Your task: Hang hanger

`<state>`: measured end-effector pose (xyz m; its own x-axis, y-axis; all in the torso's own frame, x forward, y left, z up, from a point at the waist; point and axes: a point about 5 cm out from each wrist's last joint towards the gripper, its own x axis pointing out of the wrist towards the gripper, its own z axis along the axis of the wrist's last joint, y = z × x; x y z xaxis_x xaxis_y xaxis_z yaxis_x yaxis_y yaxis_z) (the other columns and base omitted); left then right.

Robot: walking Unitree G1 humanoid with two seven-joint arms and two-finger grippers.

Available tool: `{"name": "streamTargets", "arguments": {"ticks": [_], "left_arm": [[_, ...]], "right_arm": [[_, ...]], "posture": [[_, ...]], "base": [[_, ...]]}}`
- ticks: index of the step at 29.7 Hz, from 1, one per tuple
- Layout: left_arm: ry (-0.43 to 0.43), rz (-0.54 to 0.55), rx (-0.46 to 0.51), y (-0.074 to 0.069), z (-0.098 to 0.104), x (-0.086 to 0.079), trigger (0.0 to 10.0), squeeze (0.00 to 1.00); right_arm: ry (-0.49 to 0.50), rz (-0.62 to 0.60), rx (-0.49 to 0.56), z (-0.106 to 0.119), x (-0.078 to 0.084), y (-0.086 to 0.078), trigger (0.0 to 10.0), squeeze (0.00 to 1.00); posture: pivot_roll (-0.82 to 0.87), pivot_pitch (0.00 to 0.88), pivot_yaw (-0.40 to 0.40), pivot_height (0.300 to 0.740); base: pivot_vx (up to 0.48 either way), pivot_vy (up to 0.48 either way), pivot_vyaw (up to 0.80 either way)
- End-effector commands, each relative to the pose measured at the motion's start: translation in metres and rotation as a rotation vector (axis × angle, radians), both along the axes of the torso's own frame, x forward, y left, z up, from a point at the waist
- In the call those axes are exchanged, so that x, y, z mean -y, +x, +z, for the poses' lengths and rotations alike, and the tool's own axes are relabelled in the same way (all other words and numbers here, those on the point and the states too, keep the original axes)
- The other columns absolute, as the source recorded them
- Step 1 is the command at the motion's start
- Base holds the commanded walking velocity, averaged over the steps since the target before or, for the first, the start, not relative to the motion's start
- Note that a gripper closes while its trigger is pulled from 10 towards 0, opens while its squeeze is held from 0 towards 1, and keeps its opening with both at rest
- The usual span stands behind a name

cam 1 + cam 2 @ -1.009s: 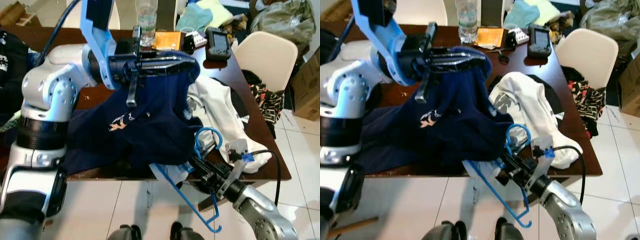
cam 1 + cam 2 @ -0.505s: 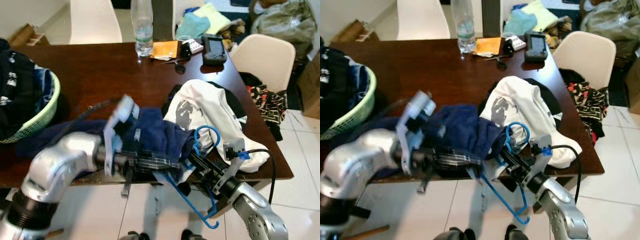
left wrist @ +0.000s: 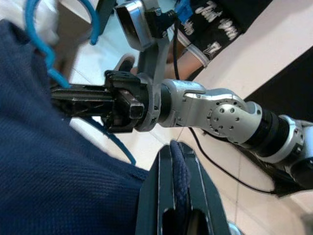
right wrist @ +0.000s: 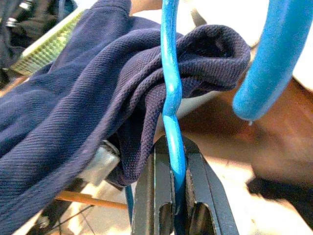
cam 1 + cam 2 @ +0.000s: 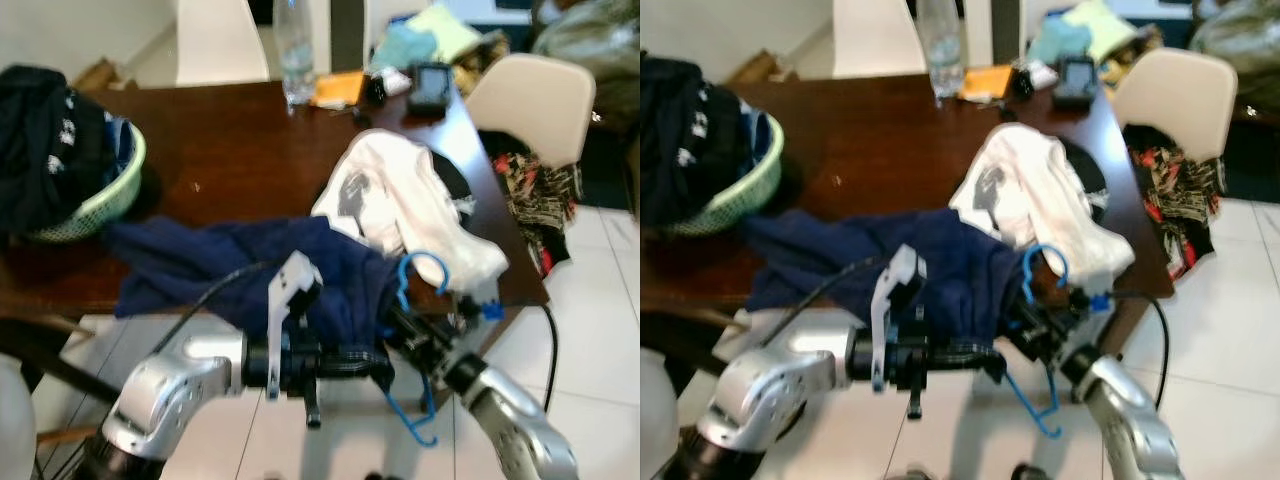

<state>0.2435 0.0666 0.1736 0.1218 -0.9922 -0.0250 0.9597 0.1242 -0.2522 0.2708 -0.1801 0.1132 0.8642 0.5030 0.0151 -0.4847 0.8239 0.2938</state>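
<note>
A navy garment (image 5: 220, 262) lies over the front of the dark wooden table (image 5: 240, 140), its near edge drooping past the table edge. My left gripper (image 5: 372, 360) is low in front of the table, shut on that edge; the left wrist view shows the fabric pinched between its fingers (image 3: 159, 196). My right gripper (image 5: 402, 326) is just to its right, shut on the wire of a blue hanger (image 5: 418, 276). The hook curls up by the table edge. In the right wrist view, the hanger wire (image 4: 170, 93) runs up against a navy fold (image 4: 83, 103).
A white garment (image 5: 400, 200) lies on the table's right side. A green basket (image 5: 105, 195) of dark clothes stands at the left. A bottle (image 5: 293, 60), a device and papers are at the far edge. A beige chair (image 5: 530, 95) with patterned cloth stands right, over white tiled floor.
My left arm has come down from holding the navy garment high to low at the table's front edge, close beside the right gripper. The camera has shifted too.
</note>
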Motion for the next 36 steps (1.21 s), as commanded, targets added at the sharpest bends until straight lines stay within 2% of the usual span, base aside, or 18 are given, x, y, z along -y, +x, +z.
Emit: {"name": "streamTargets", "arguments": {"ticks": [1, 8, 12, 14, 15, 17, 18, 19, 20, 22, 25, 26, 27, 28, 30, 31, 32, 36], "left_arm": [[0.019, 0.015, -0.047, -0.003, -0.013, -0.001, 10.0, 0.0], [0.032, 0.047, -0.075, 0.004, -0.023, 0.0, 10.0, 0.0], [0.036, 0.102, -0.083, 0.013, -0.026, -0.001, 10.0, 0.0], [0.033, 0.141, -0.084, 0.018, -0.027, -0.003, 10.0, 0.0], [0.043, 0.211, -0.077, 0.027, -0.029, -0.006, 10.0, 0.0], [0.043, 0.211, -0.077, 0.027, -0.029, -0.006, 10.0, 0.0], [0.064, 0.287, -0.062, 0.037, -0.032, -0.012, 10.0, 0.0], [0.064, 0.287, -0.062, 0.037, -0.032, -0.012, 10.0, 0.0], [0.1, 0.368, -0.041, 0.047, -0.036, -0.02, 10.0, 0.0], [0.244, 0.498, 0.049, 0.063, -0.048, -0.043, 10.0, 0.0], [0.244, 0.498, 0.049, 0.063, -0.048, -0.043, 10.0, 0.0], [0.315, 0.538, 0.079, 0.067, -0.056, -0.054, 10.0, 0.0], [0.373, 0.581, 0.057, 0.069, -0.07, -0.071, 10.0, 0.0], [0.373, 0.581, 0.057, 0.069, -0.07, -0.071, 10.0, 0.0], [0.275, 0.631, -0.032, 0.071, -0.072, -0.076, 10.0, 0.0], [0.275, 0.631, -0.032, 0.071, -0.072, -0.076, 10.0, 0.0], [0.232, 0.639, -0.047, 0.073, -0.07, -0.075, 10.0, 0.0], [0.218, 0.616, -0.053, 0.074, -0.07, -0.073, 10.0, 0.0]], "right_arm": [[-0.001, 0.002, -0.032, -0.01, -0.005, -0.002, 10.0, 0.0], [0.006, -0.037, -0.051, -0.014, -0.001, 0.0, 10.0, 0.0], [0.001, -0.052, -0.059, -0.015, 0.001, 0.001, 10.0, 0.0], [0.003, -0.059, -0.062, -0.015, 0.002, 0.001, 10.0, 0.0], [0.006, -0.068, -0.064, -0.015, 0.003, 0.002, 10.0, 0.0], [0.006, -0.068, -0.064, -0.015, 0.003, 0.002, 10.0, 0.0], [0.01, -0.079, -0.065, -0.015, 0.005, 0.002, 10.0, 0.0], [0.01, -0.079, -0.065, -0.015, 0.005, 0.002, 10.0, 0.0], [0.013, -0.091, -0.066, -0.015, 0.006, 0.003, 10.0, 0.0], [0.017, -0.123, -0.067, -0.015, 0.01, 0.004, 10.0, 0.0], [0.017, -0.123, -0.067, -0.015, 0.01, 0.004, 10.0, 0.0], [0.023, -0.144, -0.068, -0.015, 0.012, 0.005, 10.0, 0.0], [0.028, -0.182, -0.077, -0.015, 0.016, 0.006, 10.0, 0.0], [0.028, -0.182, -0.077, -0.015, 0.016, 0.006, 10.0, 0.0], [0.034, -0.199, -0.081, -0.016, 0.019, 0.006, 10.0, 0.0], [0.034, -0.199, -0.081, -0.016, 0.019, 0.006, 10.0, 0.0], [0.039, -0.205, -0.084, -0.016, 0.02, 0.006, 10.0, 0.0], [0.049, -0.215, -0.094, -0.016, 0.022, 0.007, 10.0, 0.0]], "posture": [[0.04, 0.177, 0.079, 0.74], [0.04, 0.169, 0.086, 0.74], [0.02, 0.165, 0.083, 0.74], [0.02, 0.165, 0.082, 0.74], [0.01, 0.165, 0.079, 0.74], [0.01, 0.165, 0.079, 0.74], [0.01, 0.164, 0.075, 0.74], [0.01, 0.164, 0.075, 0.74], [0.01, 0.164, 0.073, 0.74], [0.01, 0.165, 0.067, 0.74], [0.01, 0.165, 0.067, 0.74], [0.0, 0.168, 0.066, 0.74], [0.0, 0.169, 0.066, 0.74], [0.0, 0.169, 0.066, 0.74], [0.0, 0.17, 0.061, 0.74], [0.0, 0.17, 0.061, 0.74], [0.0, 0.17, 0.056, 0.74], [0.0, 0.169, 0.052, 0.74]], "base": [[-0.476, 0.0, 0.0], [-0.476, 0.0, 0.0], [-0.227, 0.0, -0.71], [0.0, 0.0, -0.8], [0.0, 0.0, -0.8], [0.0, 0.0, -0.8], [0.0, 0.0, -0.8], [0.0, 0.0, -0.8], [0.0, 0.0, -0.8], [0.0, 0.0, 0.0], [0.0, 0.0, 0.0], [0.0, 0.0, 0.0], [0.0, 0.0, 0.0], [0.0, 0.0, 0.0], [0.0, 0.0, -0.8], [0.0, 0.0, -0.8], [0.0, 0.0, -0.8], [0.0, 0.0, -0.8]]}}
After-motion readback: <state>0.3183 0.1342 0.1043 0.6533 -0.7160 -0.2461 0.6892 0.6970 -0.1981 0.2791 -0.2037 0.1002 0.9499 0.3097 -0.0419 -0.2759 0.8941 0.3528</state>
